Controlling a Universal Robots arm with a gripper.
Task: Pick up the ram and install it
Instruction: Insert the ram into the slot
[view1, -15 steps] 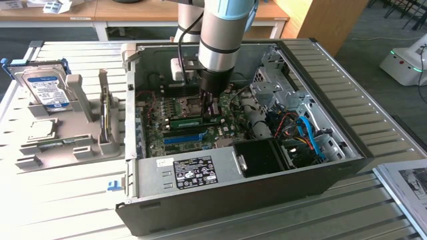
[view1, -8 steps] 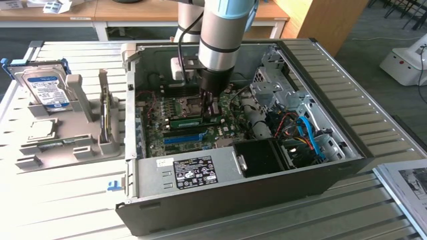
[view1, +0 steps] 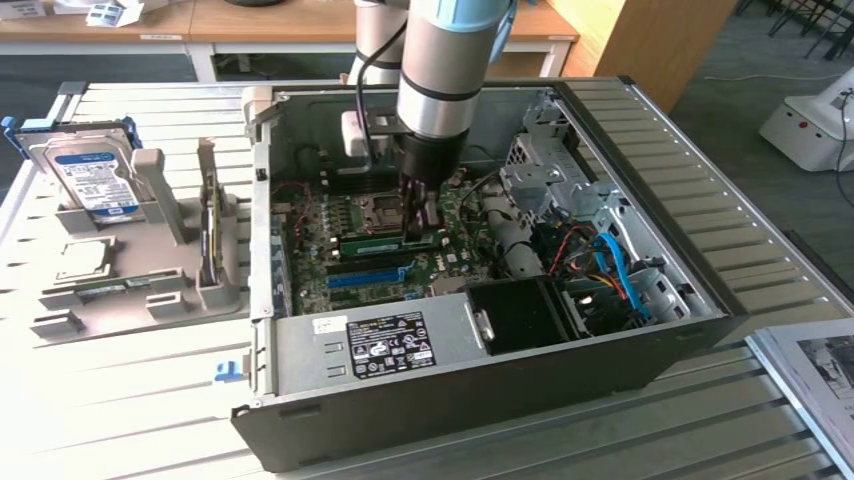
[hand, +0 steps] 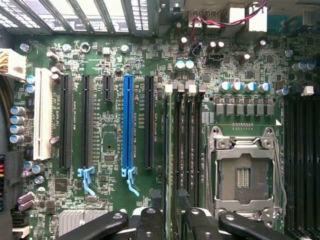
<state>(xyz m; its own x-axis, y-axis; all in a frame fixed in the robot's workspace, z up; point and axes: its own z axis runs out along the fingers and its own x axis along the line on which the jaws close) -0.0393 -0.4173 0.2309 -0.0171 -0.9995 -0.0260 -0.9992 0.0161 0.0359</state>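
- My claw (view1: 424, 222) is down inside the case (view1: 467, 400), over the board, beside the socket (hand: 245, 175).
- It is open around the ram (view1: 380, 241). My fingers (hand: 145, 222) flank the stick's top edge, with a gap showing.
- The ram (hand: 173, 150) stands on edge along the black memory slots (hand: 195, 140), between the socket and the blue slot (hand: 128, 125).
- I cannot tell how deep it sits, or whether the end latches have caught.
- As I judge it, seating is the step in hand.
- Doing that well means keeping the stick upright and parallel to its slot.
- Both ends should be level, so one corner doesn't dig in first.
- Pressure should go straight down, never sideways toward the neighbouring slots.
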